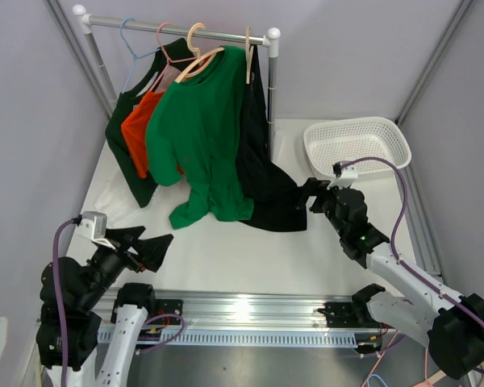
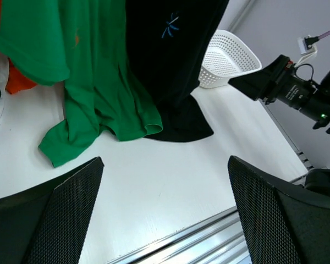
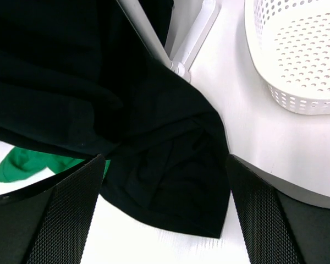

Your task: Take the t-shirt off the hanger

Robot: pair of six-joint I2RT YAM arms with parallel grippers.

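Note:
A black t-shirt (image 1: 262,173) hangs from a wooden hanger (image 1: 248,50) at the right end of the rack rail (image 1: 177,31), its hem pooled on the table. It also shows in the right wrist view (image 3: 154,159) and the left wrist view (image 2: 170,60). A green t-shirt (image 1: 202,129) hangs beside it on another wooden hanger (image 1: 198,56). My right gripper (image 1: 316,196) is open, its jaws near the black shirt, well above the table (image 3: 165,209). My left gripper (image 1: 149,246) is open and empty over the near left table (image 2: 165,209).
An orange shirt (image 1: 137,129) and a dark green shirt (image 1: 125,141) hang further left on the rack. A white perforated basket (image 1: 356,143) stands at the right rear. The rack's upright post (image 1: 272,97) stands just behind the black shirt. A metal rail (image 1: 250,310) runs along the near table edge.

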